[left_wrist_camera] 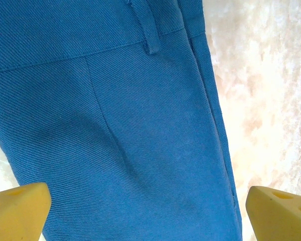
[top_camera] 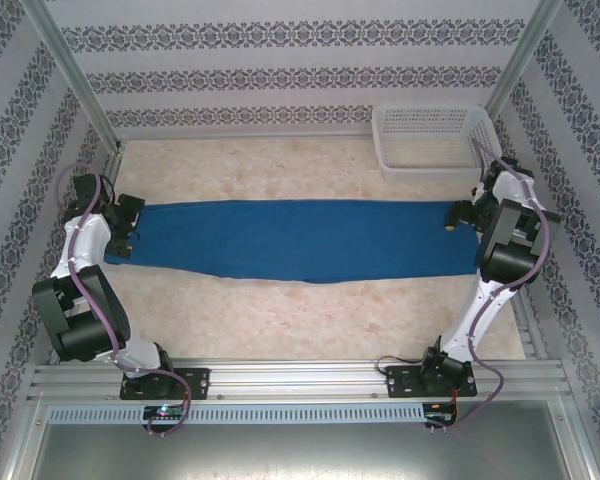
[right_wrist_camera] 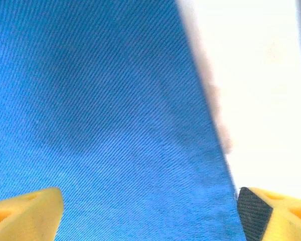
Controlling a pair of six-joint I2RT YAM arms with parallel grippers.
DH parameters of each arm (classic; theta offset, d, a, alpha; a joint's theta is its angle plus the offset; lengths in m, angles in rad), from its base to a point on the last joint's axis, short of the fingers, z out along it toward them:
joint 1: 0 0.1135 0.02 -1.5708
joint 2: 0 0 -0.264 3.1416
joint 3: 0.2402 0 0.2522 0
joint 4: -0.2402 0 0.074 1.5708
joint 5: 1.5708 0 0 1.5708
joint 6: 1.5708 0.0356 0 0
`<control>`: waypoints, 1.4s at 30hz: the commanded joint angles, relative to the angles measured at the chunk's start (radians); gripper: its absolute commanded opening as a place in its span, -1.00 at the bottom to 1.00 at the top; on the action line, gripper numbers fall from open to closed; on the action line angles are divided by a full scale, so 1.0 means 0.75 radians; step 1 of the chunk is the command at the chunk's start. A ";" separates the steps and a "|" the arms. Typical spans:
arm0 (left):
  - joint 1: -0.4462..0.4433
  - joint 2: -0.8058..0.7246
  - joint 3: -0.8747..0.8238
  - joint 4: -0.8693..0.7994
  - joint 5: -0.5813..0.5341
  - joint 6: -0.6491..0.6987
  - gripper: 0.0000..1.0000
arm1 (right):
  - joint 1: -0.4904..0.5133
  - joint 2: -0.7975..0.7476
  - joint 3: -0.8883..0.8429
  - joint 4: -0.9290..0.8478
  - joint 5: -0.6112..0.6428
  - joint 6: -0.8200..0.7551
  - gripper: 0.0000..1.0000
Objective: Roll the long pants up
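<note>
**Pants' ends covered, wrist views cropped**

From above, the left gripper (top_camera: 127, 222) covers the left end of the long pants (top_camera: 300, 240). The right gripper (top_camera: 460, 215) and its arm cover the right end and the basket's (top_camera: 430, 135) near right corner. In both wrist views the cloth runs past the picture's edges. The right wrist view blurs the cloth's border.

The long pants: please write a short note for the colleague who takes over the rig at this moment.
Left tool: open, raised over the waist end of the long pants, holding nothing.
Right tool: open, over the leg end, holding nothing.
Pants: flat, stretched left to right across the table. The white basket stands at the far right, apart from them.
Done: the pants lie spread out.
Left: all the rolling; no turn is made yet.
</note>
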 commanded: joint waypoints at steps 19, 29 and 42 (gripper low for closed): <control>0.016 0.035 0.057 -0.008 -0.002 -0.013 1.00 | 0.040 0.082 -0.120 0.041 0.013 0.037 0.35; 0.016 0.026 0.037 -0.001 0.017 -0.022 1.00 | 0.089 0.028 -0.192 0.075 -0.053 0.081 -1.00; 0.015 0.029 0.084 -0.046 0.019 -0.001 1.00 | -0.024 -0.326 0.045 -0.096 0.230 0.222 -1.00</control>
